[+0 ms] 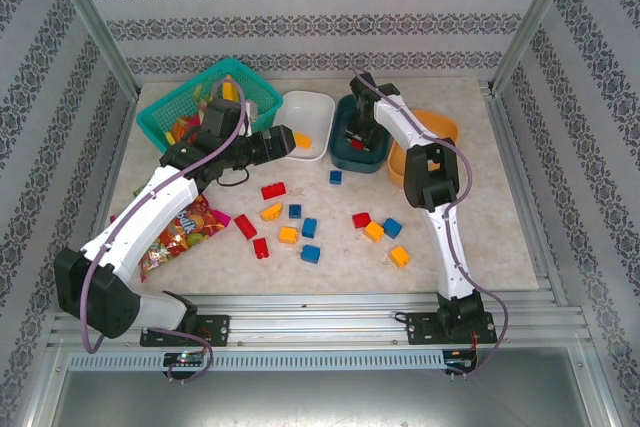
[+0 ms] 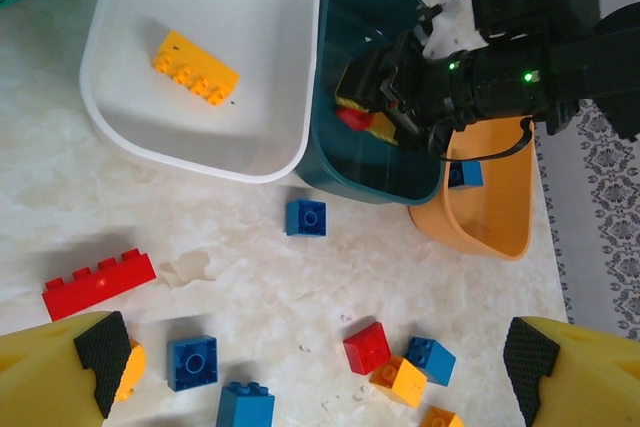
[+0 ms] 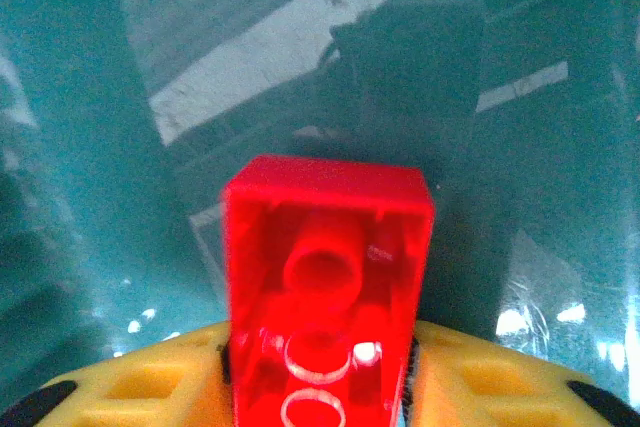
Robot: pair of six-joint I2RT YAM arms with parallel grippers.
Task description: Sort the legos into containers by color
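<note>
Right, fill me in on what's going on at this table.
Two arms are sorting bricks by color. The right tool is down inside the dark teal tub with a red brick between its fingers. The left tool hangs open over the loose bricks on the table. The white tub holds a yellow-orange brick, the orange tub a blue brick. Many remain unsorted.

The red brick (image 3: 325, 277) and teal tub (image 3: 90, 147) are glossy plastic; the marbled tabletop (image 2: 250, 287) looks matt.
</note>
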